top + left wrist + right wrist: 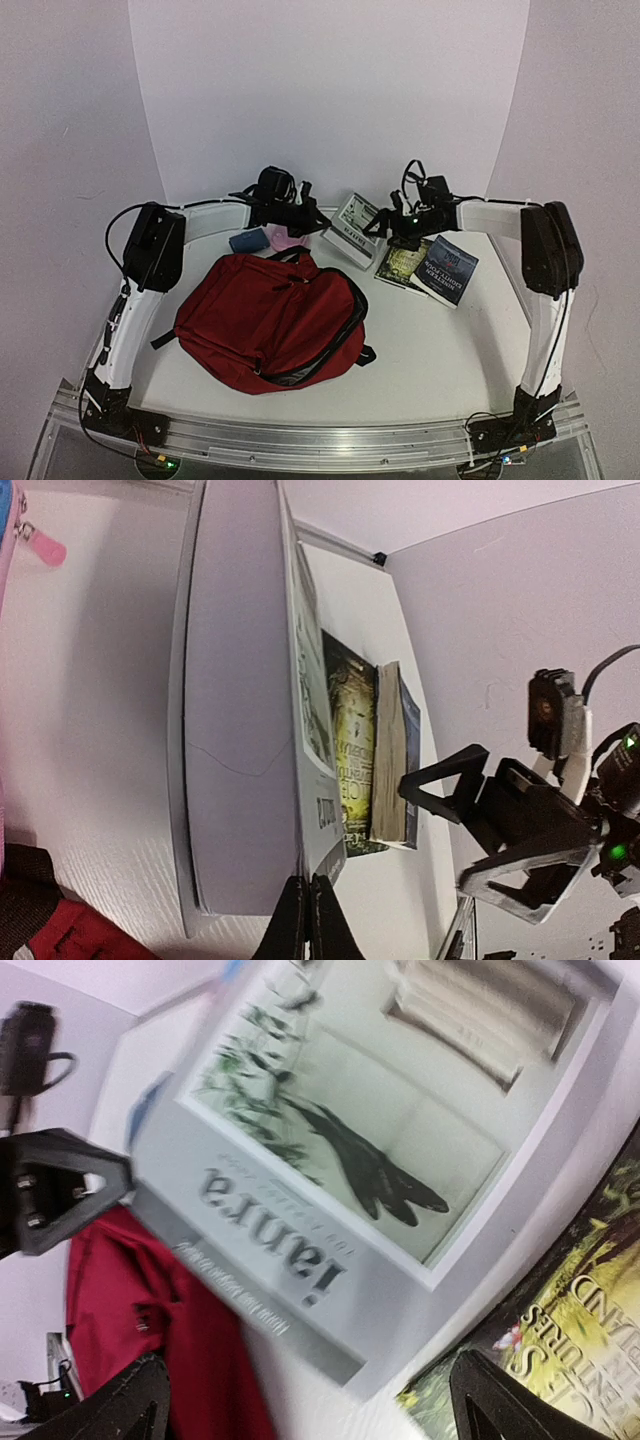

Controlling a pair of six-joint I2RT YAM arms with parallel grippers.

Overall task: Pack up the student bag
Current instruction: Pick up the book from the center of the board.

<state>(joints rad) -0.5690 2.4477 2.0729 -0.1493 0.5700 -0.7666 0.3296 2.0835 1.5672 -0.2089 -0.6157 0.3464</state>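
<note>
The dark red student bag [268, 318] lies on the table in front of the left arm, its main zip open along the near right side. It also shows in the left wrist view [62, 936] and the right wrist view [150, 1310]. My left gripper [305, 215] is behind the bag, its fingers [290, 920] pinched shut on the cover edge of a grey book [240, 710], which stands tilted up on its edge [352, 230]. My right gripper [386, 228] is wide open just right of that book [330, 1160], one finger [492, 1400] over the green book.
A green book [400, 262] and a dark blue book [447, 268] lie side by side at the back right. A small pink pencil case [284, 239] and a blue item [245, 241] lie behind the bag. White walls curve close behind.
</note>
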